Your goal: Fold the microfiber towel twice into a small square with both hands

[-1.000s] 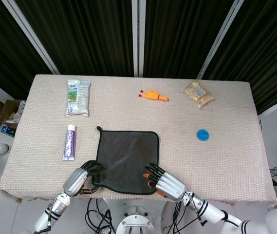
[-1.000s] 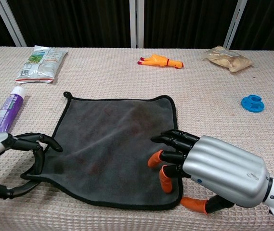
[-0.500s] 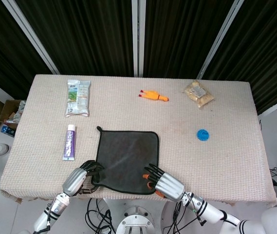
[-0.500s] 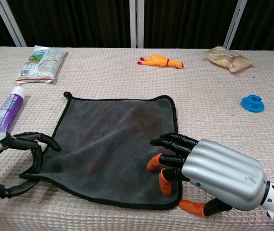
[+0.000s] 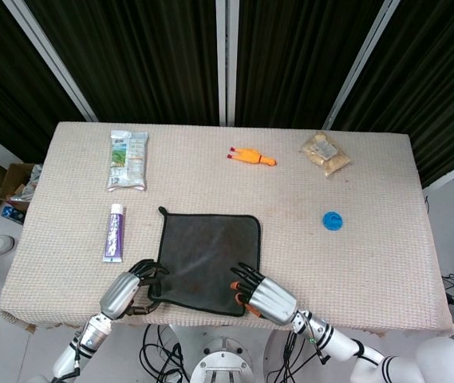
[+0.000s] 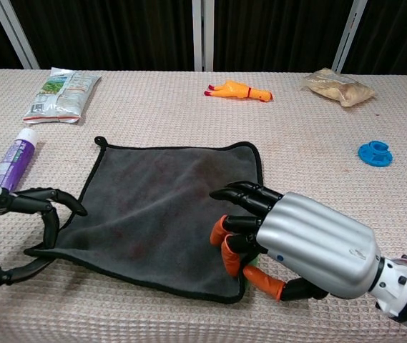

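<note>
A dark grey microfiber towel (image 5: 207, 251) (image 6: 160, 207) lies spread flat near the table's front edge, with a small loop at its far left corner. My left hand (image 5: 127, 289) (image 6: 17, 236) is at the near left corner. Its fingers curl over the towel's edge and the thumb sits just below the corner. At the near right corner my right hand (image 5: 262, 294) (image 6: 296, 239) rests its fingers on the cloth, and the orange-tipped thumb closes in under the corner. That corner is pulled in slightly.
A purple toothpaste tube (image 5: 114, 232) lies left of the towel, with a snack packet (image 5: 127, 159) beyond it. A rubber chicken (image 5: 250, 156), a clear bag of snacks (image 5: 325, 153) and a blue cap (image 5: 333, 220) sit further back and right. The table's front edge (image 5: 211, 319) is close behind both hands.
Both hands have shifted a little left and the right one has closed in on its near corner. The towel's near edge has slid left, and its near right corner is drawn inward.
</note>
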